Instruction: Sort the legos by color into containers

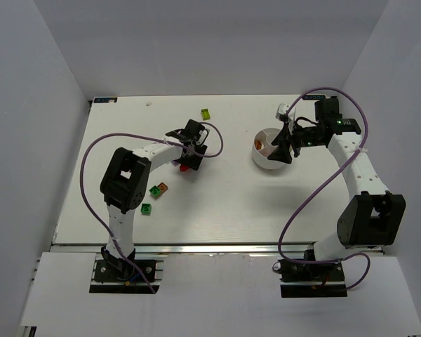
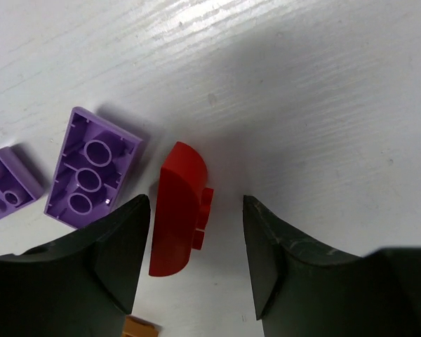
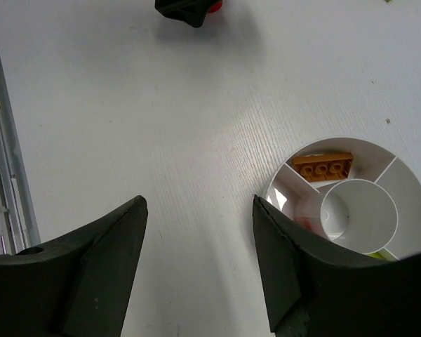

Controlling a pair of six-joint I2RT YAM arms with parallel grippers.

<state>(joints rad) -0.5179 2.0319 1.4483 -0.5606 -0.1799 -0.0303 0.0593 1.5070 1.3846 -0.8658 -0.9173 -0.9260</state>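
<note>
Red brick [image 2: 177, 210] lies on the white surface [image 2: 323, 84] inside the wide left tool [image 2: 195, 210]. Right tool [image 3: 198, 203] stands wide and empty, above the divided bowl [image 3: 410, 203].

In the left wrist view, a second purple lego [image 2: 3, 184] runs off the left edge. An orange lego [image 2: 142, 328] shows only a corner at the bottom edge, the rest hidden by a finger of the left hand [image 2: 195, 235]. That finger also covers the lower corner of the larger purple lego [image 2: 91, 168].

In the right wrist view, the right hand [image 3: 198, 210] hides the near side of the bowl [image 3: 351, 139]. A red piece [image 3: 307, 223] inside is too dim to make out, and a yellow-green sliver [image 3: 380, 254] barely peeks out.

From above, the red lego [image 1: 183, 167] lies mostly under the left hand.
</note>
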